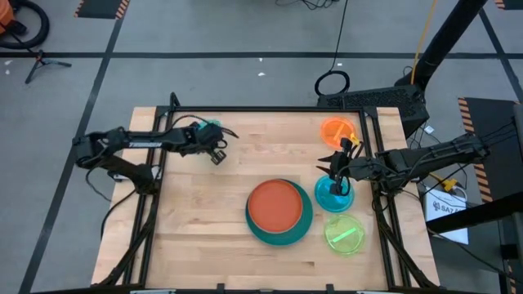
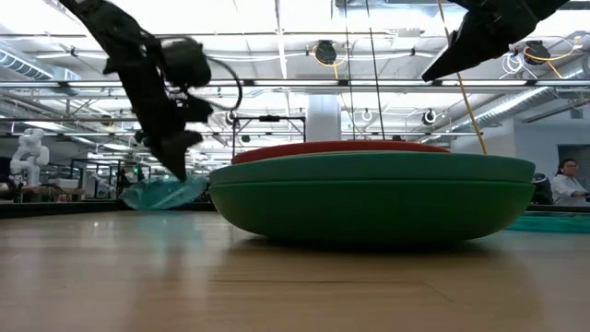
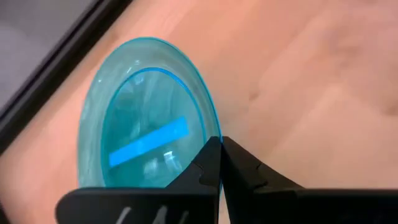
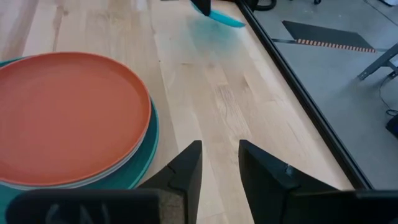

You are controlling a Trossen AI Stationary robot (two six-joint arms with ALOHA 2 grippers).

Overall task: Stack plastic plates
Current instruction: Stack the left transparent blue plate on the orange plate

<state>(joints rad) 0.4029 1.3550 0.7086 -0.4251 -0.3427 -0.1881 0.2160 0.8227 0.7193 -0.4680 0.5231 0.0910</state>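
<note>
The left tool (image 3: 221,163) is clamping the translucent blue plate's (image 3: 134,134) rim near the worktop's (image 1: 212,220) far-left corner, likely bound for the stack (image 1: 279,212).

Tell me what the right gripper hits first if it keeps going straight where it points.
Likely nothing soon: the right gripper points over bare table, passing beside the red-orange plate; the blue plate lies far ahead.

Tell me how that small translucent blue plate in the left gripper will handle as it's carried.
The small translucent blue plate looks thin, so probably light and fairly stiff. The left gripper pinches only its rim, and the plate tilts in the low view, so it may pivot or slip; glossy plastic likely adds slipperiness.
</note>
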